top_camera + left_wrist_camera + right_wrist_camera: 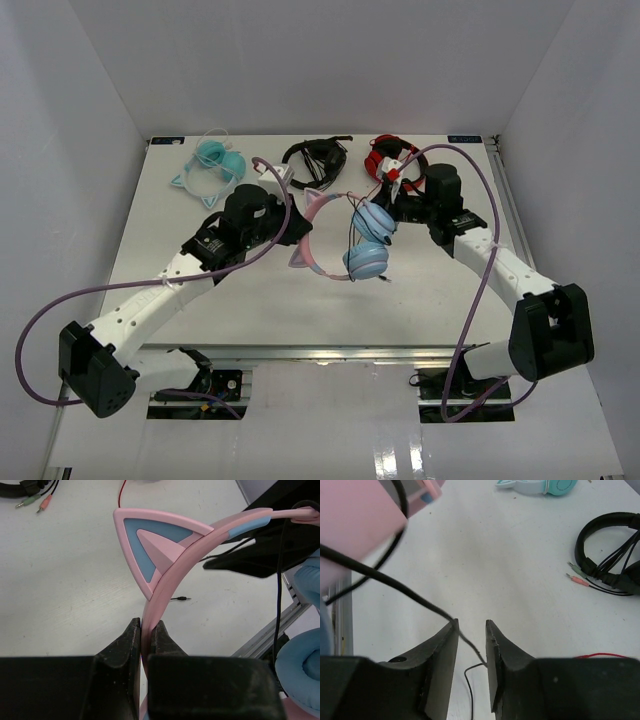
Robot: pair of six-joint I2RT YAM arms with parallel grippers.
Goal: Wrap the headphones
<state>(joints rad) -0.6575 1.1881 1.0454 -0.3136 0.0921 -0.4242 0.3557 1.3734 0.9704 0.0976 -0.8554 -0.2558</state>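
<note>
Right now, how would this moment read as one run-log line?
left jaws: shut on pink cat-ear headband of light-blue-cupped headphones | right jaws: apart, thin black cable passing between | wrap: not yet done

Blurred headphones (355, 525), mostly outside the right wrist view.

The headphones (165, 575) in the left gripper (147, 630) have a smooth, matt plastic headband; the table (75, 580) beneath is matt white.

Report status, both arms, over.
Left gripper shut on headphones at headband. Right gripper open, black cable between its jaws. Other headsets at far edge.
</note>
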